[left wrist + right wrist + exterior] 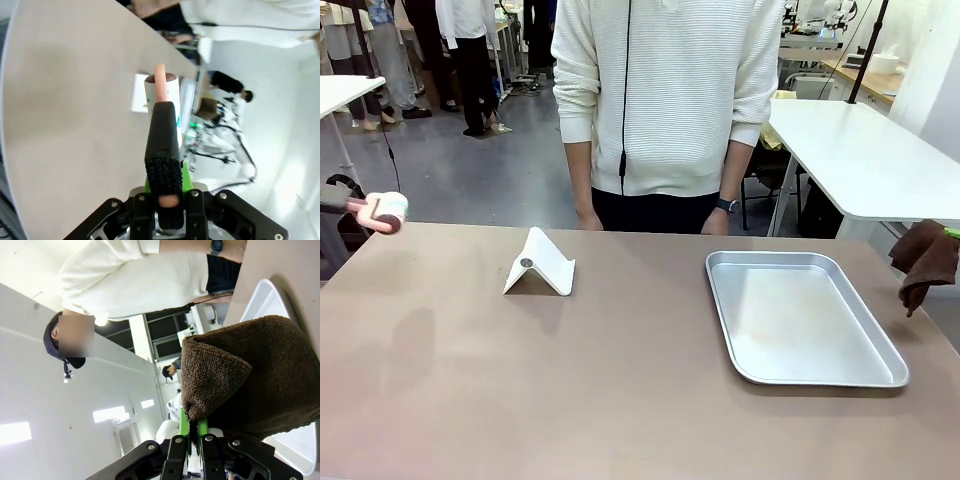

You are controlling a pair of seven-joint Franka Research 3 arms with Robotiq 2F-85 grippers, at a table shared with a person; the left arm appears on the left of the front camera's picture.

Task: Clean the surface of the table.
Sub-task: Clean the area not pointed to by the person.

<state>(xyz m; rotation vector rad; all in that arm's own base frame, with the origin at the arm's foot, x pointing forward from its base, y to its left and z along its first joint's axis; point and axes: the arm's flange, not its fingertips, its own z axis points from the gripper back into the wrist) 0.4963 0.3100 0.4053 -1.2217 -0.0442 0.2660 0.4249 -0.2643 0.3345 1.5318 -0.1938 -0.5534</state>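
One matte taupe-brown rectangular table (620, 400). One silver metal tray (800, 320). One white folded plastic stand (542, 262). One pink-handled white roller (382, 210). One brown terry cloth (925, 260).

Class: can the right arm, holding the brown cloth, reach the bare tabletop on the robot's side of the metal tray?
Probably yes. The right tool, shut on the brown towelling cloth, hangs at the right edge of the taupe table; nothing blocks that strip by the silver metal tray.
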